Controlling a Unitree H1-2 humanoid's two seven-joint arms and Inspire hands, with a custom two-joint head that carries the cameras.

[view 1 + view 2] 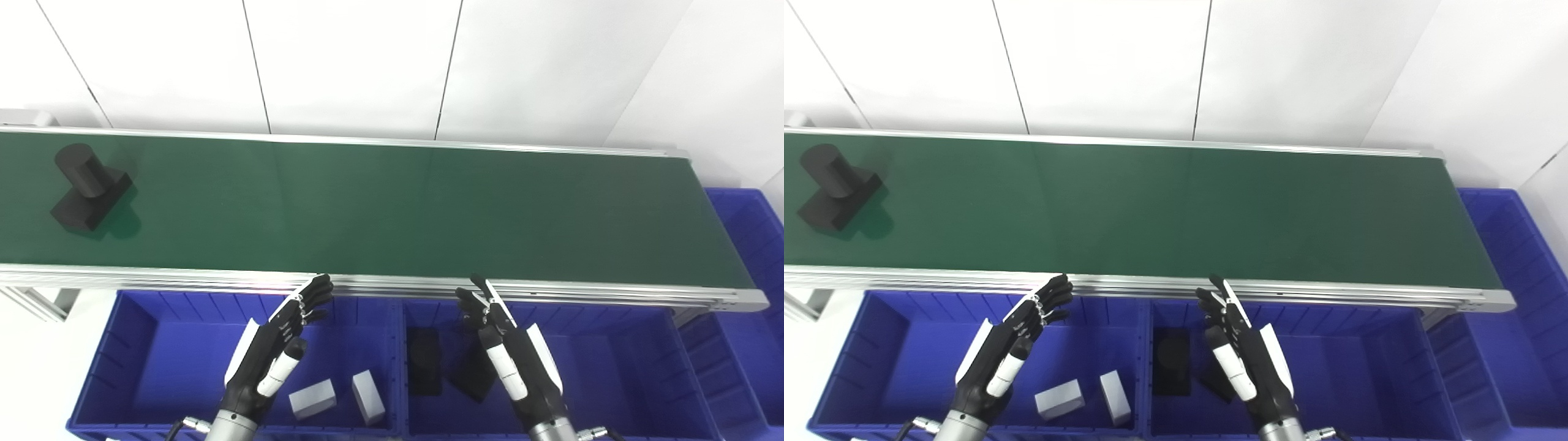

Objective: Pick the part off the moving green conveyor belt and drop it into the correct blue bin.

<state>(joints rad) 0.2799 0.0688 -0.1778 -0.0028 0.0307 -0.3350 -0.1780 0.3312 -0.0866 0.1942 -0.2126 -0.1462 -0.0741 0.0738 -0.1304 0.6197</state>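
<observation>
A black part [89, 187], a short cylinder on a rectangular base, lies on the green conveyor belt [392, 208] at its far left; it also shows in the right eye view [836, 187]. My left hand [275, 349] is open and empty, held over the left blue bin [153, 367] just below the belt's near rail. My right hand [508, 352] is open and empty over the middle blue bin [612, 367]. Both hands are far to the right of the part.
The left bin holds two grey blocks [312, 398] [368, 396]. The middle bin holds two black parts [424, 360] [471, 373]. A third blue bin [753, 245] stands past the belt's right end. A white wall [367, 61] stands behind the belt.
</observation>
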